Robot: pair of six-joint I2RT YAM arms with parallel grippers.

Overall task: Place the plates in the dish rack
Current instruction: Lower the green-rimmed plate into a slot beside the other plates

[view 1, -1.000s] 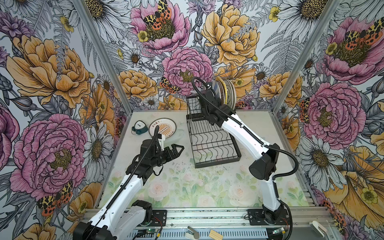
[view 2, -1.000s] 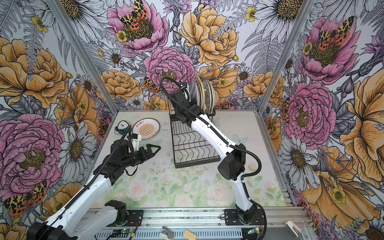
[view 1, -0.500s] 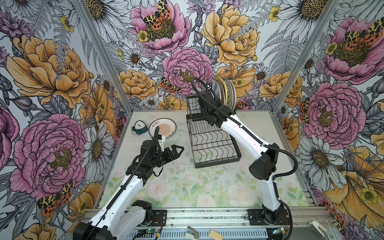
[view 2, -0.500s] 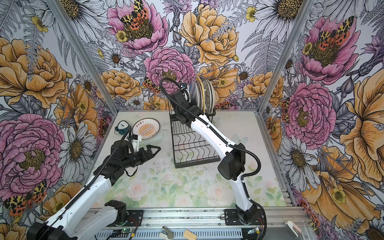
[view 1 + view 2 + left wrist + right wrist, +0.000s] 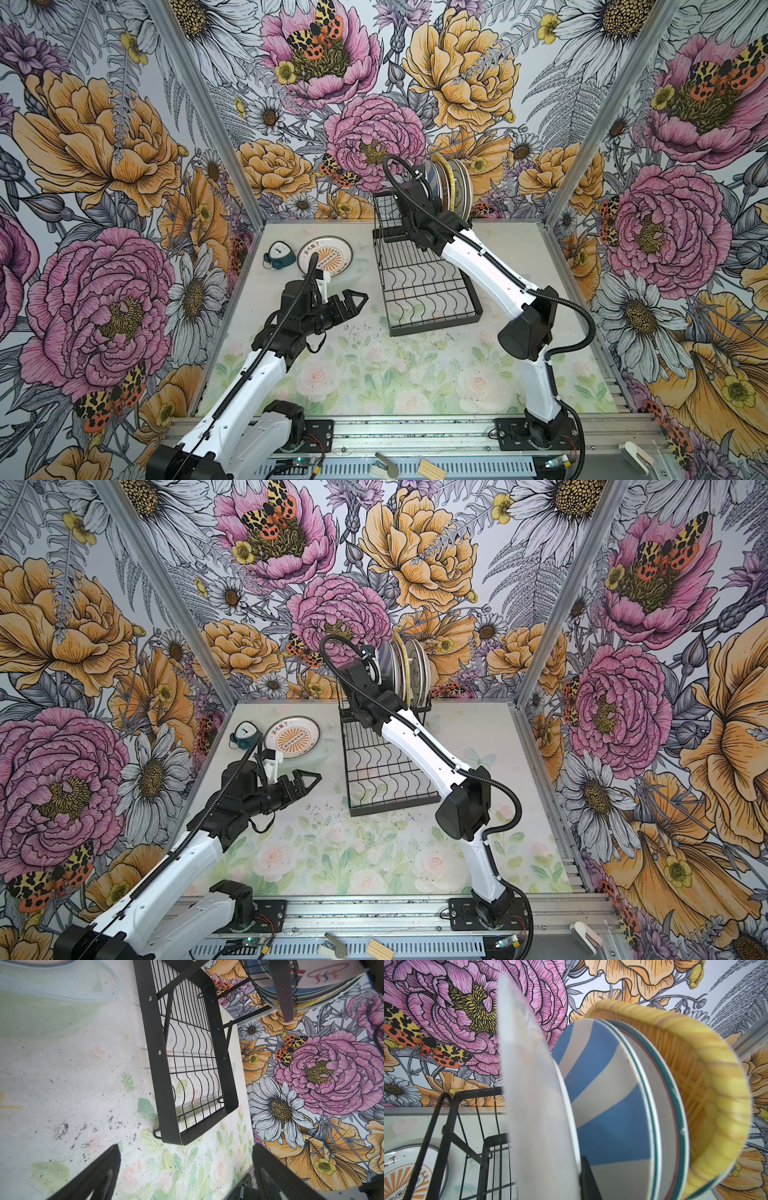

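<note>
One plate is not racked yet: the round sunburst plate (image 5: 325, 255) lies flat on the table (image 5: 374, 374) near its far-left corner. It sits just beside the teal clock (image 5: 277, 254), which is on its left-edge side. The other plates (image 5: 453, 187) stand on edge in a row on the upper shelf of the dish rack (image 5: 432, 326), at the table's far edge.

Up at that shelf the right gripper (image 5: 417, 187) is pinched shut on the rim of a white plate (image 5: 533, 1105). That one stands edge-on just beside the blue-striped plate (image 5: 602, 1095), with the yellow woven plate (image 5: 706, 1084) further along the row. I read the right arm as busy seating it.

Over the table the left gripper (image 5: 353, 301) hovers with jaws spread wide and nothing between them, nose aimed at the rack's near-left corner.

Key relation: the sunburst plate lies off the left gripper's pointing axis, on its far side toward the far-left corner. The left wrist view catches only a sliver of its rim. The left arm is clearly nearer, and the rack sits between the right arm and that plate. The plate is round with no long axis, so any rim sector works; I'd take the near rim. That means swinging the wrist toward the far edge and coming in low. Main risk, I judge, is nudging the clock.
</note>
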